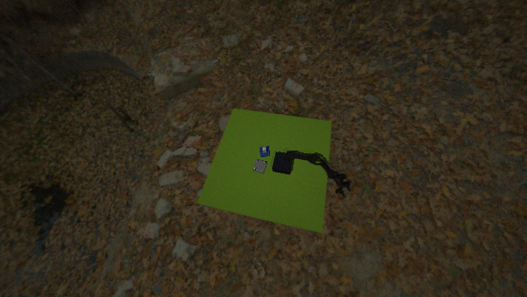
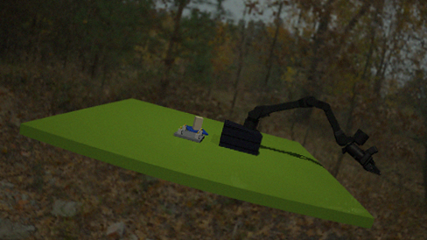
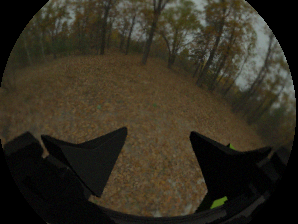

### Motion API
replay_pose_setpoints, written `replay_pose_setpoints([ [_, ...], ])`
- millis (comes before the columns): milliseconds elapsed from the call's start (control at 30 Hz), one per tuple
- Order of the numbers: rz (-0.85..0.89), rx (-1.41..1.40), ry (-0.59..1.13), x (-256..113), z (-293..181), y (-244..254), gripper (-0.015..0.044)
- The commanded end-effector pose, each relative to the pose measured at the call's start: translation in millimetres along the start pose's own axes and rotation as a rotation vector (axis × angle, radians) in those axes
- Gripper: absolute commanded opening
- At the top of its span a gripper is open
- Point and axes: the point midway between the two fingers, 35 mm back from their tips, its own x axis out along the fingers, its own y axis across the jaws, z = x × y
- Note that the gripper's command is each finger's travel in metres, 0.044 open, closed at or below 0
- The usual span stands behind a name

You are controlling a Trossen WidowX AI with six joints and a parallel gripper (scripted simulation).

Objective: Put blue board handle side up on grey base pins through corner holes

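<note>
Matt black fingers.

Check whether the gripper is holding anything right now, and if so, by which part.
Nothing is held: the gripper is open, only ground between its fingers. The blue board lies beside the grey base.

From where I stand, the black arm (image 1: 318, 158) (image 2: 309, 101) rises from its blocky mount (image 1: 283, 163) (image 2: 240, 137), bends over at the elbow and slopes downward past the edge of the surface. Its end effector (image 1: 344, 188) (image 2: 377, 172) (image 3: 158, 132) points down and outward, its two dark fingers spread wide with nothing between them.
</note>
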Motion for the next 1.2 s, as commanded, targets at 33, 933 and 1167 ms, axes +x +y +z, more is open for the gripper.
replay_pose_setpoints([
  [33,-0.016,-0.001,0.010,3,-1,-12,0.0440],
  [933,-0.535,0.108,0.440,-49,-95,-416,0.0440],
  [1167,-0.663,0.170,0.574,-116,-134,-516,0.0440],
])
